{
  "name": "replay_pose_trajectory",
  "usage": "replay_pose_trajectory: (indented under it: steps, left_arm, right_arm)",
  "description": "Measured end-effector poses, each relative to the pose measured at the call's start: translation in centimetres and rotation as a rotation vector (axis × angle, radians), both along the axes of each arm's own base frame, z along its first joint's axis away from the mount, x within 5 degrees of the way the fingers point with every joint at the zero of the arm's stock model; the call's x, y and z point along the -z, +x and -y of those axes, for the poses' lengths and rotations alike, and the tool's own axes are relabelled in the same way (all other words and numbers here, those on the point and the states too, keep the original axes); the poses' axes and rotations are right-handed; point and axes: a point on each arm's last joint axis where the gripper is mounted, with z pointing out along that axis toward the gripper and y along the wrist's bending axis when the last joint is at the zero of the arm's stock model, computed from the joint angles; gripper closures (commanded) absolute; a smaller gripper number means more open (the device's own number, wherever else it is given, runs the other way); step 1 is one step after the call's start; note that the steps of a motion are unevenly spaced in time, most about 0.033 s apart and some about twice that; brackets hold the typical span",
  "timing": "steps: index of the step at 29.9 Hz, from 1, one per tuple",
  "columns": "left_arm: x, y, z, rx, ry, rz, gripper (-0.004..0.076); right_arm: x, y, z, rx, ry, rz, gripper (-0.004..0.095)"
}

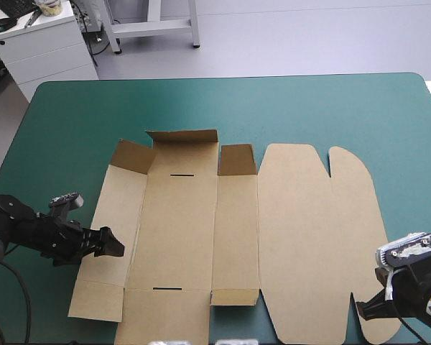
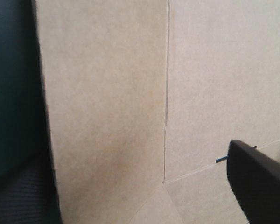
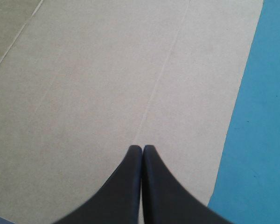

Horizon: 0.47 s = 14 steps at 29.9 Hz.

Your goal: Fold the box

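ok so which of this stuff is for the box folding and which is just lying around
For the job: brown box; left gripper, fingers open at its left edge; right gripper, fingers shut over its right end.
Just there: white cabinet beyond the table.

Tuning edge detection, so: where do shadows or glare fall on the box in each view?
High view: even light, no glare on the box; its raised far flaps look darker than the flat panels. Left wrist view: the teal-green cover beside the box's edge lies in shadow. Right wrist view: no marked shadow by the right gripper.
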Motion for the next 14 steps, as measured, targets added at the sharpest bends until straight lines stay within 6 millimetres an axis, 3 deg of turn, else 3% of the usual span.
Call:
replay_pose_trajectory:
  steps: [10,14]
  left_arm:
    - [1.4,-0.8,0.2,-0.019,-0.007,-0.03,0.0018]
    - [1.3,-0.5,0.4,-0.035,-0.025,-0.011,0.0097]
  right_arm:
    - [0.0,0.0,0.0,0.0,0.0,0.0,0.0928]
    - [0.0,0.0,0.0,0.0,0.0,0.0,0.0929]
